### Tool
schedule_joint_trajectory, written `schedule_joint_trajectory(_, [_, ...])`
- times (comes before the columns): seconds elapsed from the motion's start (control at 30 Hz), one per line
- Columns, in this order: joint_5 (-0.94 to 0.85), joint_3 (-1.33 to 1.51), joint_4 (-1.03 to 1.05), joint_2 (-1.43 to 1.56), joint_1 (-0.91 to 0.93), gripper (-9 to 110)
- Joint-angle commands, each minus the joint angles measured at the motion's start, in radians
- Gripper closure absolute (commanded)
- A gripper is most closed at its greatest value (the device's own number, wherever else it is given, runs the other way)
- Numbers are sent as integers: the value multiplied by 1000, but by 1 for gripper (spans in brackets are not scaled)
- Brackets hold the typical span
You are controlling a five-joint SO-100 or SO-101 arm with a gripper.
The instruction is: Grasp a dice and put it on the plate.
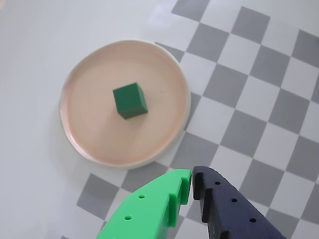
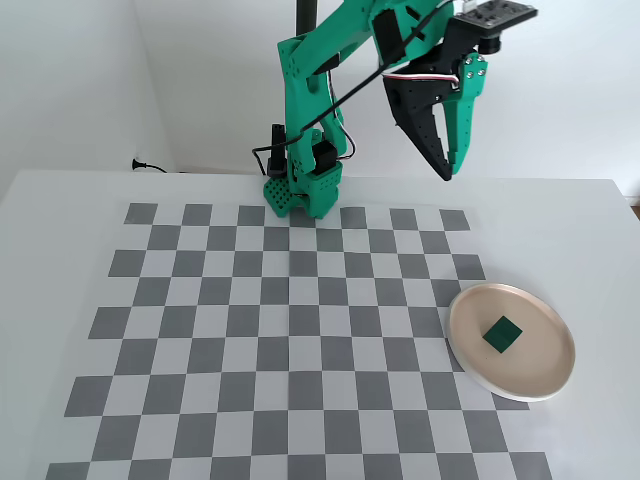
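Note:
The dark green dice (image 1: 130,100) rests near the middle of the round beige-pink plate (image 1: 84,134) in the wrist view. The fixed view shows the same dice (image 2: 501,334) on the plate (image 2: 545,375) at the right edge of the checkered mat. My gripper (image 1: 192,179) enters the wrist view from the bottom, one finger bright green and one dark, tips nearly touching, with nothing between them. In the fixed view the gripper (image 2: 449,172) hangs high above the table, well apart from the plate, and it is shut.
A grey-and-white checkered mat (image 2: 280,330) covers most of the white table. The arm's green base (image 2: 303,190) stands at the mat's far edge, with a cable running to the left behind it. The plate overlaps the mat's right border.

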Motion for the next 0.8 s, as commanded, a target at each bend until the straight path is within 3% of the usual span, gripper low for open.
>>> schedule_joint_trajectory(0.0, [15,262,-101,299,54,106])
schedule_joint_trajectory(0.4, [87,1022,-476,824,364,106])
schedule_joint_trajectory(0.77, [268,1416,-709,977,540,106])
